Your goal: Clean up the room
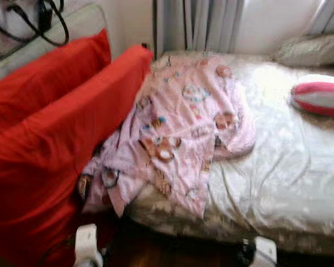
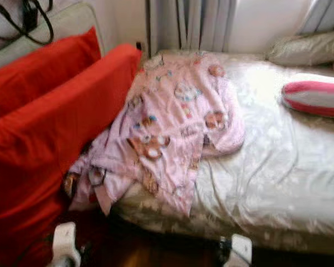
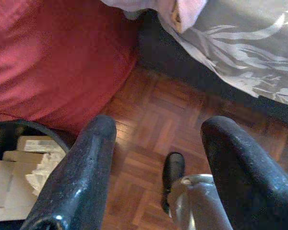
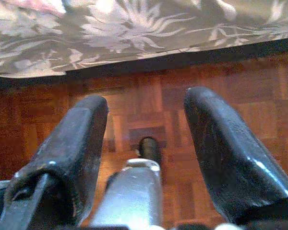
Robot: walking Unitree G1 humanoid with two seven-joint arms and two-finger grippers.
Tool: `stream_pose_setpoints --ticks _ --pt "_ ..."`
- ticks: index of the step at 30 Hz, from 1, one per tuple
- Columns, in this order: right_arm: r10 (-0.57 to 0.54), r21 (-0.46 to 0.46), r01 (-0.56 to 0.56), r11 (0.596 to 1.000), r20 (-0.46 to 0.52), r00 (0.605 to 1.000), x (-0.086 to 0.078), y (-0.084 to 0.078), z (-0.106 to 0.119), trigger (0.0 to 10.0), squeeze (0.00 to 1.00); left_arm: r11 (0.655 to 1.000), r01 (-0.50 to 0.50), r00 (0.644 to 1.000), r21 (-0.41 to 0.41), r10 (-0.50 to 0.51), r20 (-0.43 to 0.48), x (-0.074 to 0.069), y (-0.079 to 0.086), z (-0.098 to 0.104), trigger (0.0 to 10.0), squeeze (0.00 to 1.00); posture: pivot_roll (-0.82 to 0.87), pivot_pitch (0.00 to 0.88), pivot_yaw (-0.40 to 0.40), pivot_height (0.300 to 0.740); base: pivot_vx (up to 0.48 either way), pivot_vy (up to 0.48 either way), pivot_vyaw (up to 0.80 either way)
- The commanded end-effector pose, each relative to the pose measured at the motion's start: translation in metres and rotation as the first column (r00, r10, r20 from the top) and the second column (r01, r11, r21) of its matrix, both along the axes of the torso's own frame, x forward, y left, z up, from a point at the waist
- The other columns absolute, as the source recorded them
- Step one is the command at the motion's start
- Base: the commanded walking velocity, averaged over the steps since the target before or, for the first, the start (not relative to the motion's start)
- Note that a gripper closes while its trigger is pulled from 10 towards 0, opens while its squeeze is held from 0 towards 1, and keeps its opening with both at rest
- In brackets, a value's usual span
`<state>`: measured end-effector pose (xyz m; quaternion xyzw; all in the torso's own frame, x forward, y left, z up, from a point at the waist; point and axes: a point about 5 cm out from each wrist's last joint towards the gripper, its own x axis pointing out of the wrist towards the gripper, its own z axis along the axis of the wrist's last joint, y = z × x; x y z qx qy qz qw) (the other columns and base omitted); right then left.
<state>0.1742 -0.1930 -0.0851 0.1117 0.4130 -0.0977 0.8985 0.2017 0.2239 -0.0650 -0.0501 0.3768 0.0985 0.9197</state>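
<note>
A rumpled pink blanket printed with cartoon bears (image 1: 183, 128) lies heaped across a bed covered in a pale grey leaf-patterned sheet (image 1: 289, 167), one corner spilling over the edge ahead of and above the left tool (image 3: 156, 158). Both tools hang low over the brown parquet floor (image 3: 153, 110), fingers spread and holding nothing; the right tool (image 4: 144, 143) points at the floor just short of the bed's hanging sheet. Beside the left tool stand large red fabric cushions (image 1: 50, 144), with a dark round bin holding paper scraps (image 3: 19, 163) close by it. Farther up the bed, well beyond the right tool, rest a pink-and-white striped pillow (image 1: 322, 95) and a grey pillow (image 1: 312, 50). Judging by the untouched blanket, the tidying has barely begun; straightening the bedding appears to be left.
</note>
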Motion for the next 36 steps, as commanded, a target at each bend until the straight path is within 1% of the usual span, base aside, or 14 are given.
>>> stream_pose_setpoints --ticks 1,5,8,11,13,16,19,23,29,31,33,36 --pt "-0.009 -0.013 0.009 1.0 -0.017 1.0 -0.0061 -0.0059 -0.0019 10.0 0.0 1.0 0.016 1.0 -0.009 -0.016 -0.023 -0.0036 -0.0053 -0.0036 10.0 0.0 0.06 0.063 0.011 0.74 0.0 0.0 0.0" --pt "0.025 -0.022 -0.025 0.999 -0.013 1.0 -0.0052 -0.0049 -0.0014 10.0 0.0 1.0 0.017 1.0 -0.01 -0.017 -0.024 -0.0042 -0.0056 -0.0039 10.0 0.0 0.06 0.062 0.011 0.74 0.0 0.0 0.1" --pt "0.024 -0.02 -0.024 1.0 -0.015 1.0 -0.0053 -0.0041 -0.0017 10.0 0.0 1.0 0.021 0.999 -0.011 -0.021 -0.025 -0.0045 -0.0055 -0.0041 10.0 0.0 0.05 0.061 0.012 0.74 0.0 0.0 0.8" --pt "0.017 -0.015 -0.017 1.0 -0.015 1.0 -0.0054 -0.0033 -0.0019 10.0 0.0 1.0 0.023 0.999 -0.01 -0.023 -0.026 -0.0048 -0.005 -0.0041 10.0 0.0 0.05 0.059 0.013 0.74 0.242 0.0 0.8" --pt "0.02 -0.017 -0.02 1.0 -0.016 1.0 -0.0054 -0.0031 -0.0019 10.0 0.0 1.0 0.021 0.999 -0.011 -0.022 -0.027 -0.0051 -0.0049 -0.0043 10.0 0.0 0.05 0.057 0.013 0.74 0.251 0.0 0.0" --pt "-0.005 -0.01 0.004 1.0 -0.017 1.0 -0.0062 -0.0036 -0.0023 10.0 0.0 1.0 0.021 0.999 -0.01 -0.022 -0.03 -0.0058 -0.0047 -0.0047 10.0 0.0 0.05 0.053 0.015 0.74 0.256 0.0 0.0" --pt "0.017 -0.014 -0.018 1.0 -0.018 1.0 -0.0065 -0.0034 -0.0024 10.0 0.0 1.0 0.024 0.999 -0.011 -0.025 -0.032 -0.0063 -0.0053 -0.005 10.0 0.0 0.05 0.047 0.016 0.74 0.286 0.0 0.0" --pt "0.04 -0.022 -0.04 0.999 -0.014 0.999 -0.0059 -0.0033 -0.0019 10.0 0.0 1.0 0.025 0.999 -0.014 -0.026 -0.03 -0.006 -0.0061 -0.005 10.0 0.0 0.05 0.048 0.011 0.74 0.297 0.0 0.72" --pt "0.046 -0.017 -0.047 0.999 -0.013 0.999 -0.0052 -0.002 -0.0018 10.0 0.0 1.0 0.022 0.999 -0.017 -0.022 -0.026 -0.0058 -0.0065 -0.0049 10.0 0.0 0.05 0.052 0.01 0.74 0.303 0.0 0.8" --pt "0.025 -0.01 -0.025 1.0 -0.012 1.0 -0.0056 -0.0027 -0.0019 10.0 0.0 1.0 0.02 0.999 -0.018 -0.02 -0.026 -0.0059 -0.0067 -0.005 10.0 0.0 0.05 0.052 0.009 0.74 0.311 0.0 0.0" --pt "0.038 -0.014 -0.038 0.999 -0.01 0.999 -0.0048 -0.0028 -0.0015 10.0 0.0 1.0 0.016 1.0 -0.02 -0.016 -0.026 -0.0061 -0.0068 -0.0052 10.0 0.0 0.05 0.055 0.007 0.74 0.306 0.0 0.0" --pt "0.048 -0.017 -0.048 0.999 -0.003 0.999 -0.0031 -0.0029 -0.0006 10.0 0.0 1.0 0.014 1.0 -0.023 -0.014 -0.019 -0.0053 -0.007 -0.0047 10.0 0.0 0.05 0.056 0.005 0.74 0.0 0.0 0.0"
